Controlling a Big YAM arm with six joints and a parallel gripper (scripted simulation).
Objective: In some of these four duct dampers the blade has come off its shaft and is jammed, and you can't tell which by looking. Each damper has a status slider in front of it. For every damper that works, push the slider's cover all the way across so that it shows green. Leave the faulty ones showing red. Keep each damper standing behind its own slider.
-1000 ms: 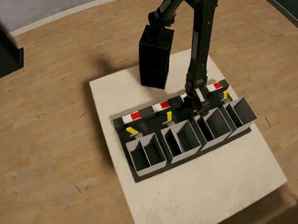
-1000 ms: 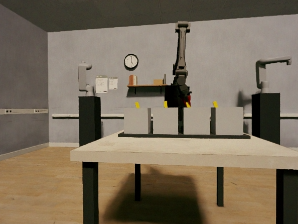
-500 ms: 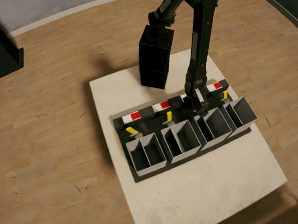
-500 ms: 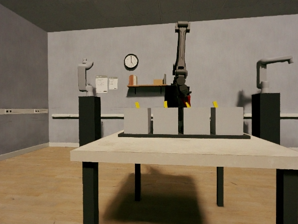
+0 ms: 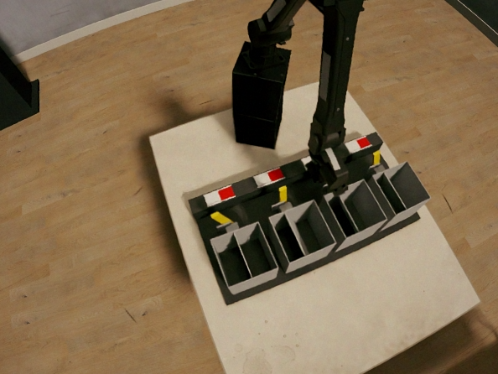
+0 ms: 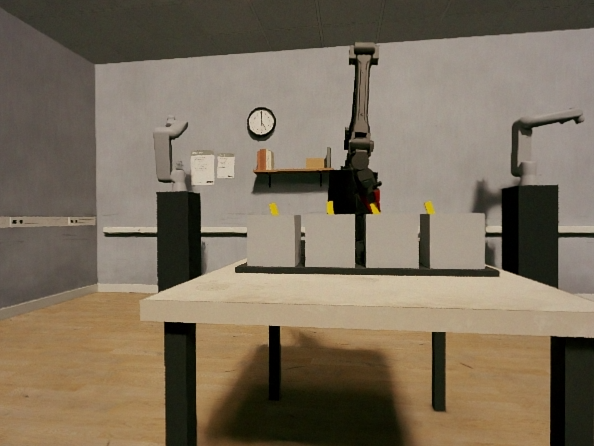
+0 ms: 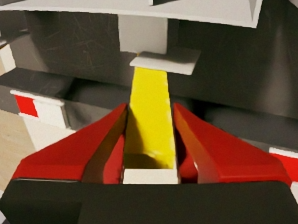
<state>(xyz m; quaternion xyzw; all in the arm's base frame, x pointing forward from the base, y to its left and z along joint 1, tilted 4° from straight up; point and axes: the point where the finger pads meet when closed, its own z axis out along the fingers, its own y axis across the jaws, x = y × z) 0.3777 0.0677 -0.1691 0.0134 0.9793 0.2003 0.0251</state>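
Note:
Four grey duct dampers stand in a row on a black base (image 5: 302, 226); each has a yellow lever and a status slider. My gripper (image 5: 335, 178) hangs over the third damper (image 5: 356, 211). In the wrist view its red fingers straddle that damper's yellow lever (image 7: 152, 112) with thin gaps on both sides, so the gripper is open. The sliders of the first (image 5: 220, 194), second (image 5: 268, 176) and fourth (image 5: 360, 143) dampers show red beside a white cover. The third slider is mostly hidden by my arm. The first lever (image 5: 221, 218) is tilted; the second (image 5: 282, 194) and fourth (image 5: 376, 158) stand upright.
My arm's black pedestal (image 5: 257, 101) stands at the table's back edge, behind the sliders. The second damper (image 5: 302, 235) and fourth damper (image 5: 402, 190) flank my gripper closely. Two grey arms on black pedestals (image 6: 177, 235) (image 6: 530, 230) stand off the table.

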